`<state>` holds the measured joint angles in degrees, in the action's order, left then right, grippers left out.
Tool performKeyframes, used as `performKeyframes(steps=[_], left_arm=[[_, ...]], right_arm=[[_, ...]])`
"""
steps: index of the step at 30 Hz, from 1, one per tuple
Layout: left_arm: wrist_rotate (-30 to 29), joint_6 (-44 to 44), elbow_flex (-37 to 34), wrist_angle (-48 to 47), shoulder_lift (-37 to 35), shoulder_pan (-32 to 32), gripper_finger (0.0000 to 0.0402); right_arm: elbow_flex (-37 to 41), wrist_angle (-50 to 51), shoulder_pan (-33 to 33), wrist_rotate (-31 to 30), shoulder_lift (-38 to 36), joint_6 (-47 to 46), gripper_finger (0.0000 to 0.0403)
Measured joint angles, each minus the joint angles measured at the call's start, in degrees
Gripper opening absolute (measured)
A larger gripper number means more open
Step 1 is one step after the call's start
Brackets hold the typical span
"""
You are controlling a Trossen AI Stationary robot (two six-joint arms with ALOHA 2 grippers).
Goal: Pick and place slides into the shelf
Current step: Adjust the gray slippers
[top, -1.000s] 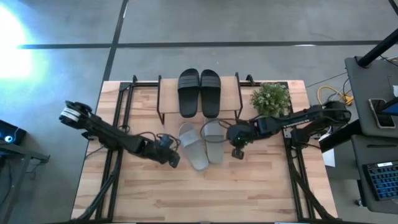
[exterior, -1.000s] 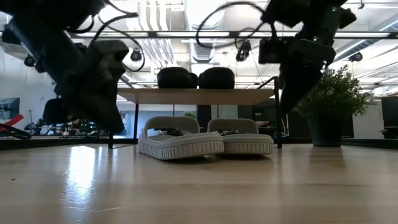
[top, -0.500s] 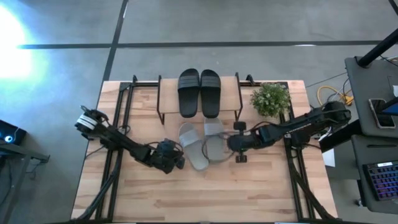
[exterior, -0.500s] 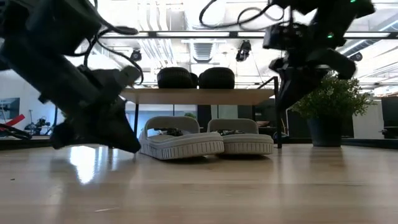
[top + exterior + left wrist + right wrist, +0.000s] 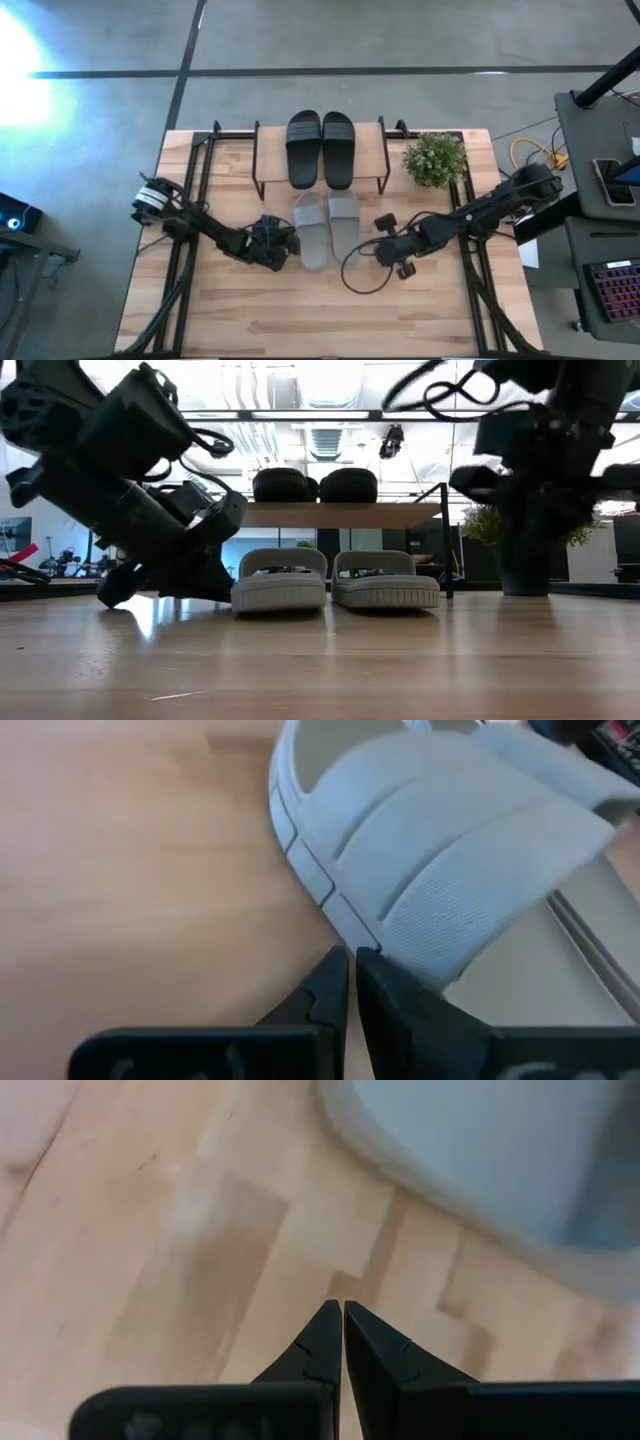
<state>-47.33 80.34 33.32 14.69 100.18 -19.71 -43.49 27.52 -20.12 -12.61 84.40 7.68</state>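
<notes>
Two black slides lie side by side on the shelf's top board, also seen in the low view as the black slides on the shelf board. Two light grey slides rest flat on the table in front of the shelf, parallel, their soles down. My left gripper is shut and low at the left grey slide's outer side. My right gripper is shut, to the right of the pair, with a grey slide beyond its tips and bare wood between. My left gripper meets the left grey slide with its shut fingertips against the sole's side wall, just below the strap. It comes nearly level from the table's left, pointing across the slide. The slide lies flat on the table.
A potted plant stands at the shelf's right end. A black cable loop hangs above the table from the right arm. The shelf's thin black legs frame the grey slides. Bare wooden tabletop stretches toward the near edge.
My left gripper came down and moved right against the left grey slide, which turned from slanted to straight beside its mate and slid slightly toward the shelf. My right gripper drew back from the right grey slide toward the table's near-right.
</notes>
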Motion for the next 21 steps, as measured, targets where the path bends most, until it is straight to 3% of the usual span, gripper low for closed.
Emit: performKeyframes(steps=[7,15,21], left_arm=[[-1.2,-1.0,-0.2,-3.1,-4.9,-0.9,0.0010],[0.3,-4.2,0.1,-11.3,-15.8,-4.9,0.0010],[1.4,-3.7,0.7,-10.6,-16.7,-6.9,0.0010]], right_arm=[[-0.8,-10.7,0.2,2.9,6.9,1.2,0.0008],[-3.4,-10.1,4.4,-2.1,12.7,4.5,0.0009],[-3.6,-11.0,9.0,-1.5,13.7,4.7,0.0009]])
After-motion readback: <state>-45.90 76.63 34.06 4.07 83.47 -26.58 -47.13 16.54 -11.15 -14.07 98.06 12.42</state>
